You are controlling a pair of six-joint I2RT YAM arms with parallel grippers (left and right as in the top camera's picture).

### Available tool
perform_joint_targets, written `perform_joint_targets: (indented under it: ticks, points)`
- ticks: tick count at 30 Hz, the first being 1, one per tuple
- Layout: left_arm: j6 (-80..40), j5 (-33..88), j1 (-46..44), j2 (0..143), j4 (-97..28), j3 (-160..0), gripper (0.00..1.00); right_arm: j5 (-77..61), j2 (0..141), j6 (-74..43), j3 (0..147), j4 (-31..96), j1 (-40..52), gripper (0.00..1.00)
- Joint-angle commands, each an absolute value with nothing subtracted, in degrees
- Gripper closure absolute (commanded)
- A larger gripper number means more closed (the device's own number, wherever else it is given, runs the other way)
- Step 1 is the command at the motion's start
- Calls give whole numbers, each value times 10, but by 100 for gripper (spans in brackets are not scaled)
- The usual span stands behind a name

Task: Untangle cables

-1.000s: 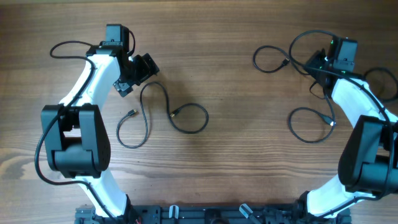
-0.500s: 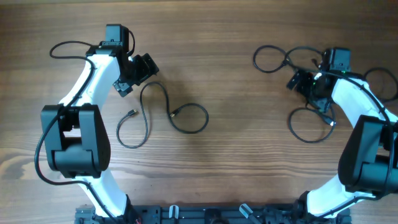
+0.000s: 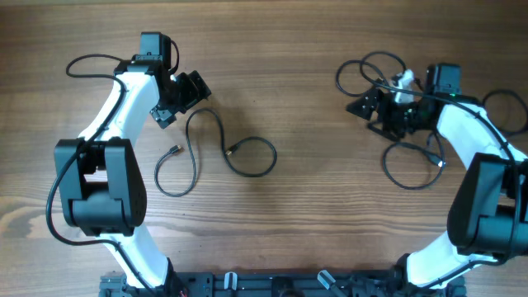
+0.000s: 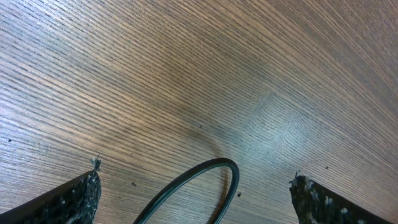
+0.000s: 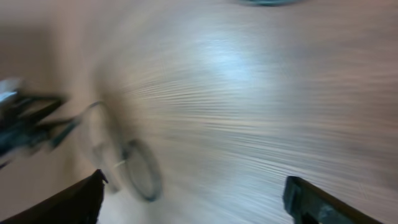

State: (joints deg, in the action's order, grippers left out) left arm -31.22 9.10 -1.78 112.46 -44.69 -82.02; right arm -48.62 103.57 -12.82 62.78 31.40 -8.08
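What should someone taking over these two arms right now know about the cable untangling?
Left gripper: open, low over the table, fingers either side of a bend of the single cable, not gripping it.
Right gripper: open, above the looped cables on the robot's right; its camera view is blurred.
Done: the single cable lies alone in a loose S, apart from the others.
Left: the looped cables cross under the right gripper; whether they are knotted there cannot be seen, so check and separate them.
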Motion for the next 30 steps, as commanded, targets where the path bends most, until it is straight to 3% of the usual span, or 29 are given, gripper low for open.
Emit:
perform_joint_targets:
  ticks: [1, 3, 6, 9, 13, 16, 18, 22, 24, 27, 30]
  points:
    - [-320, 95, -18, 1133, -446, -816, 0, -596, 1043, -124, 634, 283, -36, 23]
    - [-319, 95, -18, 1133, -449, -816, 16, -577, 1043, -147, 634, 265, -9, 24]
    - [-317, 93, -18, 1133, -459, -816, 48, -523, 1043, -197, 634, 247, 33, 27]
    - [-317, 93, -18, 1133, -466, -816, 62, -450, 1043, -243, 634, 237, 87, 35]
    - [-281, 93, -18, 1133, -480, -815, 64, -392, 1043, -246, 634, 230, 154, 36]
    - [-272, 76, -18, 1133, -506, -810, 56, -303, 1046, -247, 634, 210, 233, 34]
    - [-272, 76, -18, 1133, -510, -803, 56, -265, 1046, -246, 634, 198, 258, 29]
    - [-272, 74, -18, 1133, -513, -773, 57, -210, 1046, -246, 634, 181, 295, 29]
    - [-272, 70, -18, 1133, -510, -754, 64, -209, 1046, -246, 634, 176, 303, 29]
    - [-273, 70, -18, 1133, -502, -732, 96, -209, 1046, -246, 634, 173, 307, 30]
    - [-272, 107, -18, 1133, -496, -730, 96, -215, 1046, -249, 634, 173, 307, 43]
